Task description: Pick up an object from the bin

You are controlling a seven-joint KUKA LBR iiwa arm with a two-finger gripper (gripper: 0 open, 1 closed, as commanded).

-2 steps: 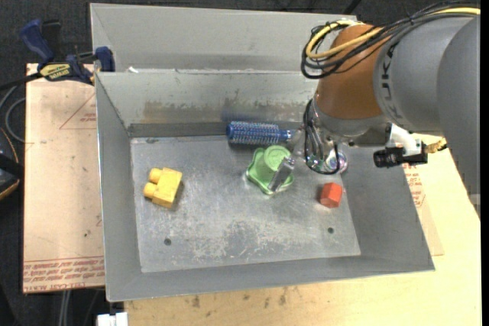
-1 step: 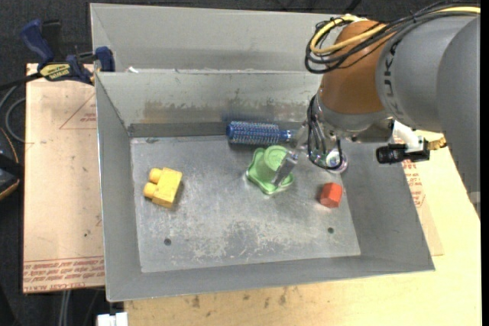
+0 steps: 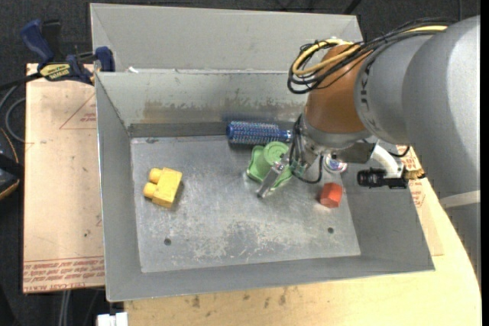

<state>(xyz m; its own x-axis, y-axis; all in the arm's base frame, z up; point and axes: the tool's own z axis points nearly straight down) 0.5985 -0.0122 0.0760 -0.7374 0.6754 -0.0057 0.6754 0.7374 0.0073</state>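
Note:
My gripper (image 3: 269, 183) is low in the bin's right half, right at the lower edge of a green plastic thing (image 3: 263, 161) with a round top. The gripper touches or overlaps that green thing on its right side. A blue ribbed cylinder, like a hair roller (image 3: 256, 132), lies just behind the green thing along the back wall. A small red block (image 3: 330, 195) sits on the floor to the right of the gripper, apart from it.
A yellow toy brick (image 3: 163, 185) lies alone at the left of the bin floor. The arm with its orange wrist cover and cables hangs over the bin's right side and hides that corner.

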